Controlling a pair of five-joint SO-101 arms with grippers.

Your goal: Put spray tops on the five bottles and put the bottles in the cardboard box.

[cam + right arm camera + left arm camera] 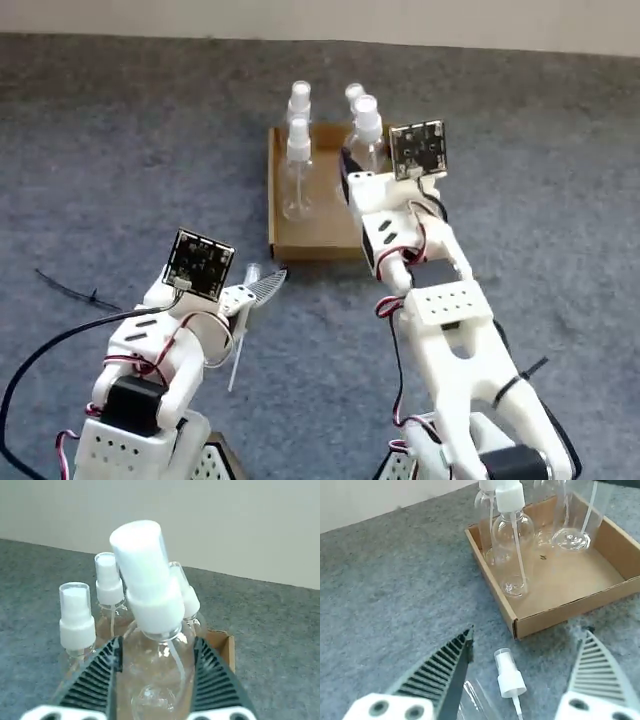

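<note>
The cardboard box [318, 243] lies mid-table. Three capped clear bottles stand in it: one [298, 170] near its left wall, two at the back [300, 100] [354, 98]. My right gripper [157, 652] is shut on a fourth capped bottle [150, 610], held tilted over the box's right side [367, 128]. Whether its base touches the box floor I cannot tell. A loose spray top [509, 680] lies on the carpet just in front of the box [560, 612]. My left gripper [527, 637] stands open around it, also seen from above [254, 290].
Grey carpet [120, 150] covers the table. A black cable tie [75, 292] lies at the left. The spray top's thin tube [236, 365] trails back beside the left arm. Something clear glints under the left gripper [476, 700]; what it is I cannot tell.
</note>
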